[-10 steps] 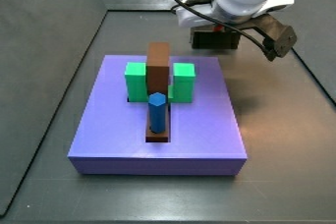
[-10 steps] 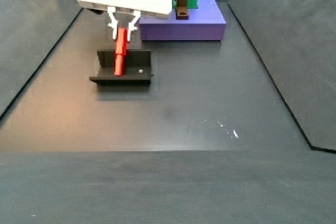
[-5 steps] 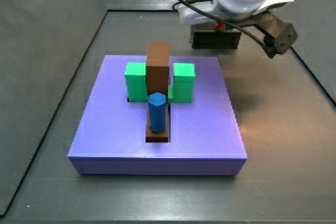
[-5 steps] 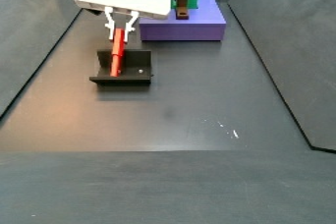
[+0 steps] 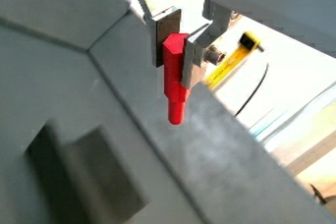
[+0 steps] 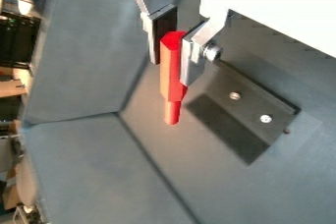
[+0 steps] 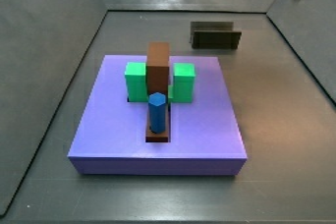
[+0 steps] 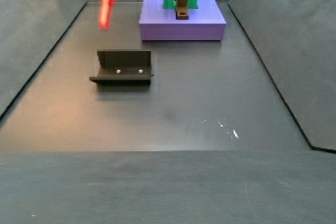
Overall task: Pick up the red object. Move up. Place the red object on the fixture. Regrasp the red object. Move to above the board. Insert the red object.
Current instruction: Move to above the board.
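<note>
The gripper [image 5: 182, 33] is riding high above the desk, its two silver fingers [image 6: 155, 24] closed snugly on the upper end of the red object [image 5: 174, 77], which is hanging straight down between them in both wrist views. In a side view only the red object [image 8: 106, 2] is showing near the frame's upper edge, with the fixture [image 8: 122, 69] lying empty well below it. Seen from the gripper in a wrist view, the fixture [image 6: 250, 115] is sitting just off to one side, far beneath. The board [image 7: 159, 115], carrying its blue peg [image 7: 156, 112], is standing well apart from the gripper. I judge this to be the move-up after the regrasp; next, the arm needs carrying over above the board before lining the peg up for insertion.
</note>
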